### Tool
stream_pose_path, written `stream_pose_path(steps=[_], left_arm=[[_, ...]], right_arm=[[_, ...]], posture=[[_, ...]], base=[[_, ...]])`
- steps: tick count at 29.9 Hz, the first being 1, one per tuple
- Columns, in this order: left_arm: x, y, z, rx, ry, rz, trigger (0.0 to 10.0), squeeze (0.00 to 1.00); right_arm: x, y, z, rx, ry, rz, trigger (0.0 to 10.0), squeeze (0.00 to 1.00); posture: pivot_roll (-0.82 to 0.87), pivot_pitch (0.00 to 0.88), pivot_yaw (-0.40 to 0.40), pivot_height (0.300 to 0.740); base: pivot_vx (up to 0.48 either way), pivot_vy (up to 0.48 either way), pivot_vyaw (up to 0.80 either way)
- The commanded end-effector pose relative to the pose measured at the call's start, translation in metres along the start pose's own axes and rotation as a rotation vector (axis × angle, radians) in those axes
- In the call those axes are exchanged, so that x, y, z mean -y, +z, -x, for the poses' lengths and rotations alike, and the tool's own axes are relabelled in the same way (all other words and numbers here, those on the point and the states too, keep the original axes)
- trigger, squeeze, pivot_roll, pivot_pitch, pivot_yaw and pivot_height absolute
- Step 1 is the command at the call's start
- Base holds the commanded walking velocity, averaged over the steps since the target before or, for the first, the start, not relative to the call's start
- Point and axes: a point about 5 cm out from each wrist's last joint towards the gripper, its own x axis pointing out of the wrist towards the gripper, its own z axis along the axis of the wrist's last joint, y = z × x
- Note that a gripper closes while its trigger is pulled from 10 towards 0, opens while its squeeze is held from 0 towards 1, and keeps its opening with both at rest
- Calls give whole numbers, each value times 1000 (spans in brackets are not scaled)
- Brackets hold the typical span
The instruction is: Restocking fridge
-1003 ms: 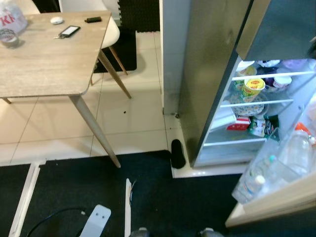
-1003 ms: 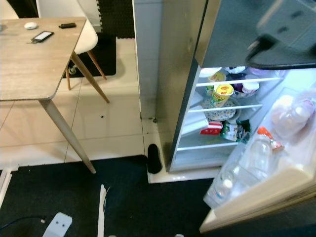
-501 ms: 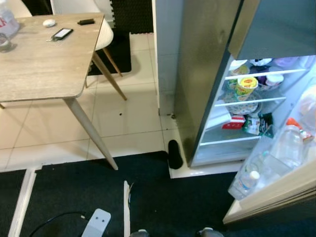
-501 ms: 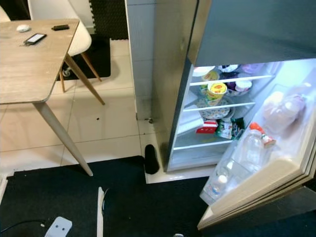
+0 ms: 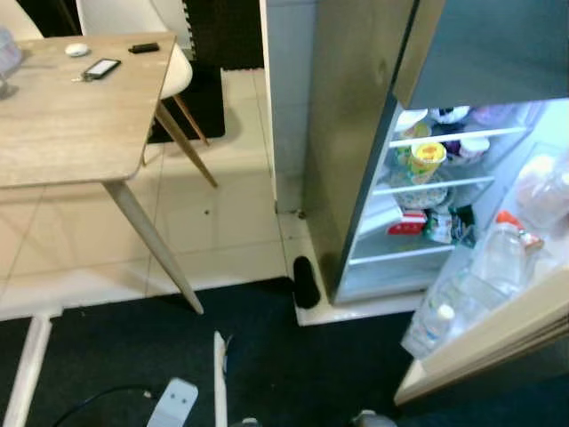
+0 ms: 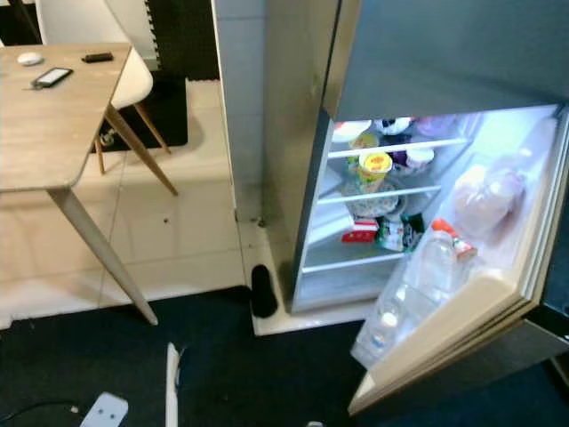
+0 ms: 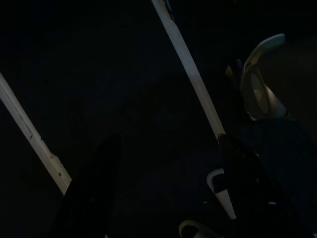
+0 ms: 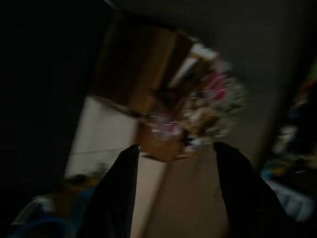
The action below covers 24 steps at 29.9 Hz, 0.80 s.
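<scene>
Open fridge [image 6: 391, 205], both end effectors spread, empty

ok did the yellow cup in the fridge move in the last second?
No. The yellow cup sits at the same spot on its shelf, above the red packet; the whole view shifted, so the camera moved.

Wooden table [image 5: 71, 124] at far left, on splayed pale legs. On top near far edge: phone [image 5: 100, 68], small white object [image 5: 77, 50], small black object [image 5: 143, 47]. White chair [image 5: 147, 27] behind table, wooden legs angled out. Pale floor tiles [image 5: 231, 222] under both, small dark spot on them. Black mat [image 5: 267, 365] across near floor. On mat: white strip [image 5: 219, 378], flat white bracket [image 5: 173, 402], black cable [image 5: 98, 400]. Longer white bar [image 5: 27, 378] at near left.
</scene>
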Motion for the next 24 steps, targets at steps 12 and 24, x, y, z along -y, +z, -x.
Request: stream_pose_path(steps=[12,24], left_arm=[[-1,-9,2,-40,8,3,10000,0],[-7,-4,1,-20,22,0,10000,0]], right_arm=[[-98,73,0,371,419,-263,10000,0],[-135,233,46,825,477,-316,10000,0]], posture=[[10,81,-11,740],[53,68,-7,740]], base=[[0,0,0],[0,0,0]])
